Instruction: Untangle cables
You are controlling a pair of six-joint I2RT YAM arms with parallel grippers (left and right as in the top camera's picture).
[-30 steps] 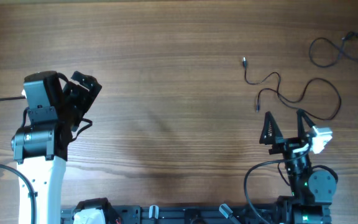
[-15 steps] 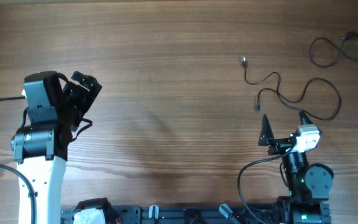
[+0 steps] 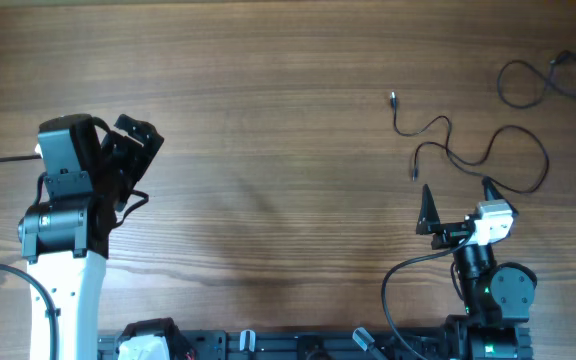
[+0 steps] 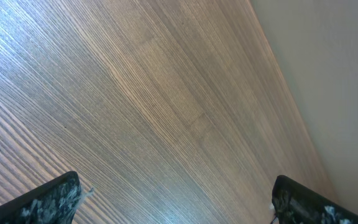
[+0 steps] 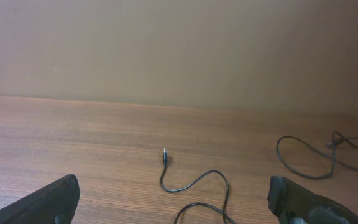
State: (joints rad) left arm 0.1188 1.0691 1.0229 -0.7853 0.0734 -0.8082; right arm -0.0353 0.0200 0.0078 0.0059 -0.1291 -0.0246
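Overhead view, left to right.

- Left arm is sitting at the left edge of the desk point(image 3: 268, 90). Left pincer point(image 3: 133, 150) is pointing toward the upper right. In its wrist view the two fingers point(image 4: 48, 198) are standing wide apart with only bare wood grain between them, so it is gripping nothing.
- Centre of the frame is showing only wood.
- Right arm is sitting at lower right. Right pincer point(image 3: 457, 192) is pointing up the frame, spread wide and holding nothing.
- Nearer cable point(image 3: 438, 119) is lying just above the right pincer. One plug end is pointing to upper centre-right, and the wire is snaking down and right into a broad loop. The loop's lower run is passing close to the right-hand fingertip; I cannot tell whether they are touching.
- In the right wrist view this wire point(image 5: 191, 182) is running off the bottom edge between the fingers.
- Far cable point(image 3: 562, 58) is resting in the upper right corner as a loose loop. It is lying apart from the nearer cable and not crossing it.
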